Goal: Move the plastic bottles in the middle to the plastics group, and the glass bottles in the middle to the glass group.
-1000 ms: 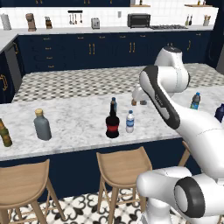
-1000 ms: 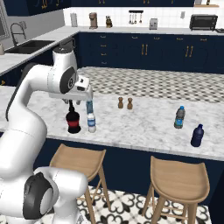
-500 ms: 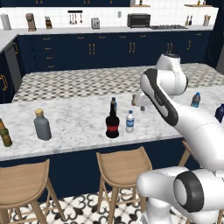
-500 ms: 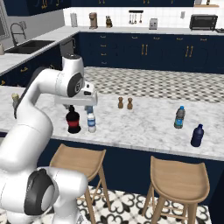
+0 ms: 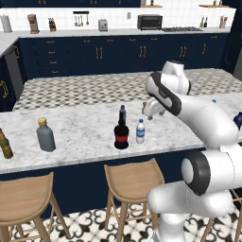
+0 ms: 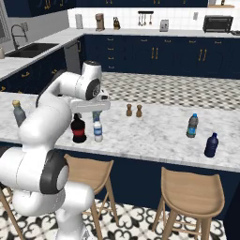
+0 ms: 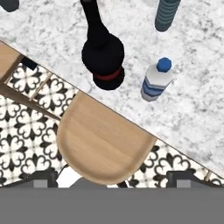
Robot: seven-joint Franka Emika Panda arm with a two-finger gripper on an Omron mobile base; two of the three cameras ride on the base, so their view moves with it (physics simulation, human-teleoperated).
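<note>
On the marble counter [image 5: 85,137], just above a wooden stool [image 7: 103,146], the three middle bottles stand close together and upright. The black bottle with the round belly is nearest the edge; just beside it, on its right, stands the clear bottle with the blue cap, and well farther back the slim teal bottle [image 7: 166,14]. None is held. The pincer [image 5: 152,109] hangs above and to the right of them with its jaws spread wide and nothing between them.

The main risk, as I judge it, is crowding: a descent onto the clear bottle with the jaws this wide could clip the black bottle's belly or neck (it is tall and top-heavy looking) and tip it. Since the black and clear bottles sit so near the edge, a knocked bottle could roll off toward the stool.

Farther along to the right, well apart, wait the blue-capped dark teal bottle [image 6: 191,125] and the navy bottle [image 6: 211,145]; far to the left stand the grey bottle [image 5: 45,135] with the tan stopper and the olive-brown bottle [image 5: 4,144]. A carry to the wrong end is the other hazard. Two small shakers [image 6: 133,110] stand behind the route rightward, and a low swing could brush them.
</note>
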